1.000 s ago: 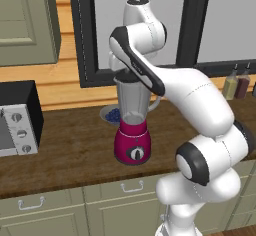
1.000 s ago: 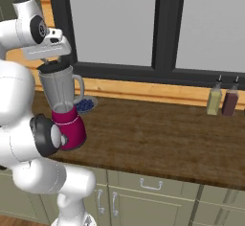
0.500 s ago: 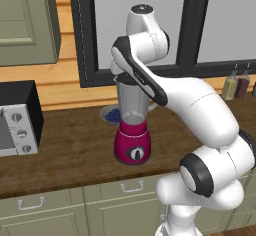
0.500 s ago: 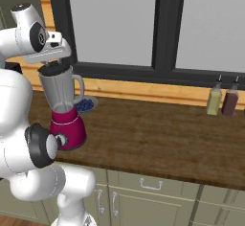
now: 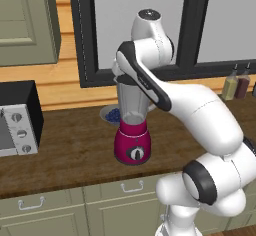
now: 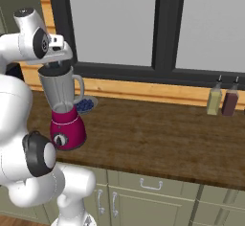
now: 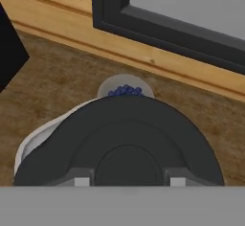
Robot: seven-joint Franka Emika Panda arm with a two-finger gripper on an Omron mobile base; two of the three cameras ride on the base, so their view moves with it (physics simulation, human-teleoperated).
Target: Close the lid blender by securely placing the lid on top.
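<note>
Clamping black lid by its raised centre, gripper w/ jaws narrow sits directly over blender jar mouth on wood counter, lid approx level w/ rim, blueberry bowl just behind.

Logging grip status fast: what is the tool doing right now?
Tool: shut on the flat round black lid, over the clear blender jar.
</note>
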